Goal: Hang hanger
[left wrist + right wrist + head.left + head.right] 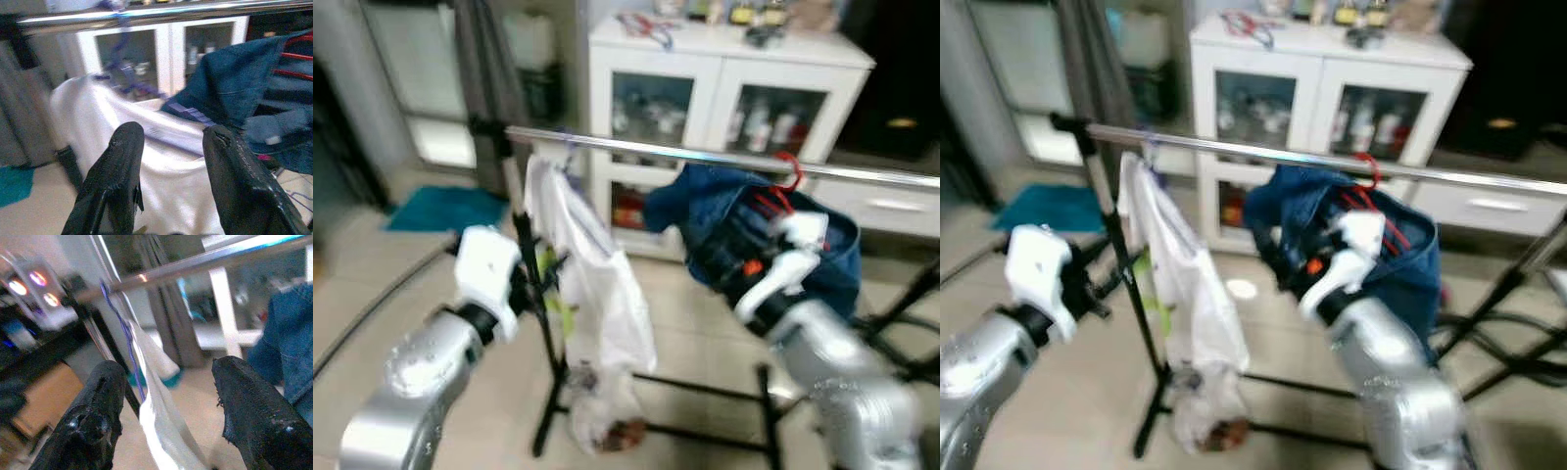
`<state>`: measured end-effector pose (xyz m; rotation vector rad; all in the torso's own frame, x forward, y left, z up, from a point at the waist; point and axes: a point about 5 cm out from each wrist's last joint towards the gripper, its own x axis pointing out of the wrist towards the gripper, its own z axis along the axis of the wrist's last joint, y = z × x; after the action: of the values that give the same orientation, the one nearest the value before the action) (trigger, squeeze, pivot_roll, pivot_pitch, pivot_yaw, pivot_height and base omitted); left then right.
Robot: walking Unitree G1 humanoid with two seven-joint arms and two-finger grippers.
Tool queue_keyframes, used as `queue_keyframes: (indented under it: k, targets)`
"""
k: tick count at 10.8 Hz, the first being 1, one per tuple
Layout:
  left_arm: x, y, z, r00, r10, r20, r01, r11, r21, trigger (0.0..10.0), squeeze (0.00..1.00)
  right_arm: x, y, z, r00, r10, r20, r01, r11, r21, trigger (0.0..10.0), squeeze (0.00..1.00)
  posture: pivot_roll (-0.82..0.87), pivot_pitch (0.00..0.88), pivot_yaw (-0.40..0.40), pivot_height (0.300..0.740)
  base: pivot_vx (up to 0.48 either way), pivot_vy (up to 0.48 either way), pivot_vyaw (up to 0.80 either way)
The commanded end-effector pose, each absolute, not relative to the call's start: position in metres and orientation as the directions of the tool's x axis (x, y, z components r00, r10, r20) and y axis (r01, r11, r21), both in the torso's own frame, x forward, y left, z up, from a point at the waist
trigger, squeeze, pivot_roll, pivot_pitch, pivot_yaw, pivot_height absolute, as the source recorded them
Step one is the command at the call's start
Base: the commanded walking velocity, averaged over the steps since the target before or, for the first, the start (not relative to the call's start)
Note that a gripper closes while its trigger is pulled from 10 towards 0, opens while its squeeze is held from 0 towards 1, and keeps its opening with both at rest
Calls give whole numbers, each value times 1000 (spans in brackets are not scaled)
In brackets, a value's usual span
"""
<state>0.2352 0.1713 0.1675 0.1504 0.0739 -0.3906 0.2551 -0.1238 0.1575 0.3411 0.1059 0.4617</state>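
Observation:
A silver clothes rail [705,155] runs across in front of me on a black stand. A white garment [592,284] hangs from it at the left on a purple hanger [120,318]. To the right, a blue denim garment [724,201] hangs on a red hanger [790,172] hooked over the rail. My left gripper [171,134] is open and holds nothing, just left of the white garment. My right gripper [166,369] is open too, raised in front of the denim's lower left, below the rail.
A white cabinet [724,73] with glass doors stands behind the rail. The rack's black legs [705,387] spread over the tiled floor. A teal mat [445,208] lies at the far left, and another black stand [901,313] is at the right.

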Motion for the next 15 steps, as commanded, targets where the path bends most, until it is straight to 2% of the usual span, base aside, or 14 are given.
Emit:
queue_keyframes:
  k: [1,3,6,10,11,12,15]
  targets:
    - [239,171,164,931,-345,-123,360,922,141,10000,0,261,-131,161,915,403,-14,-379,872,309,10000,1000,128,0,-35,740,0,0,0]
    - [245,169,166,942,-320,-97,329,940,93,10000,0,266,-129,156,924,380,-33,-356,890,284,10000,1000,129,0,-34,740,141,0,800]
    - [247,170,166,945,-311,-102,321,942,98,10000,0,272,-125,157,926,376,-29,-359,903,236,10000,1000,130,0,-38,740,306,0,800]
    - [244,164,163,930,-348,-115,359,928,98,10000,0,277,-124,162,929,370,-10,-361,911,200,10000,1000,132,0,-45,740,228,0,0]
    - [243,162,162,922,-368,-121,380,920,99,10000,0,278,-123,164,929,369,-5,-361,913,188,10000,851,132,0,-45,740,0,0,0]
    - [230,152,161,834,-533,-145,547,833,84,10000,0,286,-122,163,932,354,-82,-342,931,128,10000,0,129,0,-47,740,0,0,0]
    - [215,148,153,696,-679,-235,707,705,56,10000,0,314,-128,161,950,234,-207,-208,968,142,10000,0,128,0,-50,740,0,0,0]
